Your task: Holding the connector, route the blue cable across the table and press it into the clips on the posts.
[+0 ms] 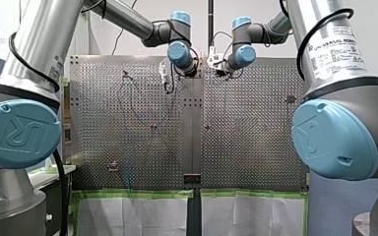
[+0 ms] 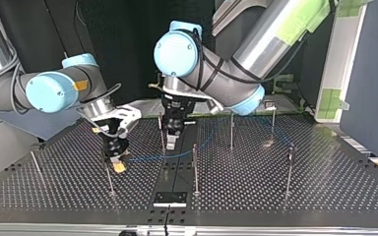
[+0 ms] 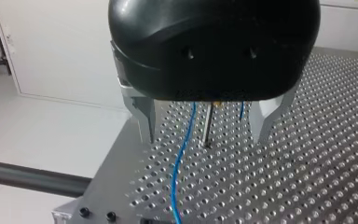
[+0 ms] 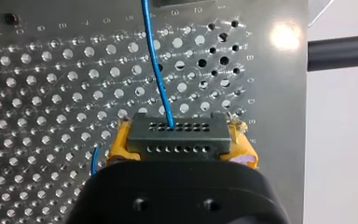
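my right claw [image 4: 179,142] is clamped on the connector [image 4: 177,126], yellow pads [image 4: 116,143] either side. from it the blue cable [image 4: 156,60] runs along the table [image 4: 51,93] toward my left claw [image 3: 205,133], whose fingers [image 3: 144,116] stand apart astride a post [image 3: 208,123], cable just beside it. the left arm is nearer; the clip is hidden.

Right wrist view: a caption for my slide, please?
Right gripper with yellow pads clamps a dark grey block connector; its thin blue cable crosses the perforated metal table.
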You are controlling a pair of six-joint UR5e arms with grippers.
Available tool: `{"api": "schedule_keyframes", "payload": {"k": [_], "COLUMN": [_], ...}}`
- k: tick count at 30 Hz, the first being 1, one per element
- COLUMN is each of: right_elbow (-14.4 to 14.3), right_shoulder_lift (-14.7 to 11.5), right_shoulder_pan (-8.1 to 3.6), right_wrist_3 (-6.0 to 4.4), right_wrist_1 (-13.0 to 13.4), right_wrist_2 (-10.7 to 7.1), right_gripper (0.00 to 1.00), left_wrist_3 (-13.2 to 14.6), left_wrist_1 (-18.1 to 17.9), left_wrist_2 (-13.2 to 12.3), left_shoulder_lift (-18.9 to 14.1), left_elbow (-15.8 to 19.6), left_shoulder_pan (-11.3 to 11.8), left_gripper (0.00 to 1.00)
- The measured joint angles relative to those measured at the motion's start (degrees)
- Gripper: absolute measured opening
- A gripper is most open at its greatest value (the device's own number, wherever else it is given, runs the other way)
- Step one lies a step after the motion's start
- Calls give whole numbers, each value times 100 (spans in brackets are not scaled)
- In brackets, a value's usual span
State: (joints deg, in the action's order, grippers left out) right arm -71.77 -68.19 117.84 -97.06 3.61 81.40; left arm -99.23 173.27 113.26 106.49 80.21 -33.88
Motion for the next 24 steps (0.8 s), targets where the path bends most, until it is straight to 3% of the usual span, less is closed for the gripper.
{"api": "schedule_keyframes", "payload": {"k": [13, 24], "right_elbow": [0, 0], "right_shoulder_lift": [0, -3], "right_shoulder_pan": [0, -1], "right_wrist_3": [-2, -2], "right_wrist_1": [-1, 0], "right_wrist_2": [0, 0], "right_gripper": [2, 2], "left_wrist_3": [18, 18], "left_wrist_1": [3, 127], "left_wrist_2": [47, -44], "left_shoulder_lift": [316, 771], "left_elbow": [-693, -1024], "left_shoulder_pan": [221, 282], "left_gripper": [100, 100]}}
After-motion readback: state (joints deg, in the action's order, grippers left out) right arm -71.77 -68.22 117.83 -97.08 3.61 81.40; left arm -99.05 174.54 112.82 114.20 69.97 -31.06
